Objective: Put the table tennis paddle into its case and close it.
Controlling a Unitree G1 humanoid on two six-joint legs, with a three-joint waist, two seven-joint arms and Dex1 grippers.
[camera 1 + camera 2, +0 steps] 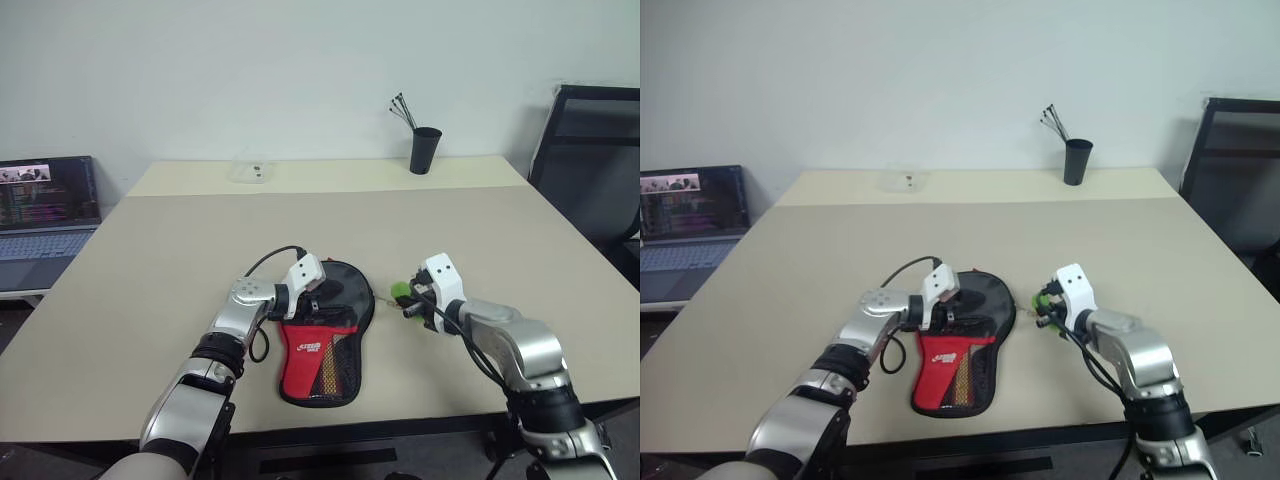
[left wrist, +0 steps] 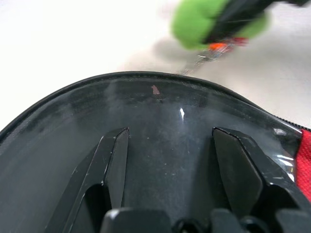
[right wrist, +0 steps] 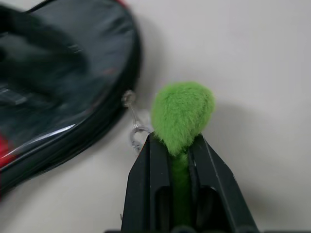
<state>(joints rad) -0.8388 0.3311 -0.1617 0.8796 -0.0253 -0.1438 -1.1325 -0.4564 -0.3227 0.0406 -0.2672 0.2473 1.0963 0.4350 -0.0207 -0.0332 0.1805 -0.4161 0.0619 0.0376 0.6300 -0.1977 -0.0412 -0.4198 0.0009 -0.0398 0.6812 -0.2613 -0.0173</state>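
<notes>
One case [image 1: 328,340] lies flat on the beige table [image 1: 160,260], close to the near edge, its black rounded top pointing away from the robot and its red lower part with the mesh pocket and white logo pointing toward it. Whether the table tennis paddle is inside cannot be told from these views. At the case's right edge a small metal ring and chain [image 3: 133,119] lead off to the fuzzy lime-green tag [image 3: 182,114], which is held up just beside the case. The right gripper [image 3: 181,145] is clamped on that tag, its two black fingers pressed against the tag's stem with the fluffy tip sticking out past them. The left gripper [image 2: 170,141] rests over the black top of the case, fingers spread apart and lying on the glossy surface without closing on anything. Farther out, a black cup [image 1: 425,150] holding thin sticks stands at the far edge of the table, a small clear item [image 1: 250,172] lies near the far left side, a laptop [image 1: 45,215] sits on a lower surface beyond the table's left side, and a black chair [image 1: 595,160] stands to the right.
</notes>
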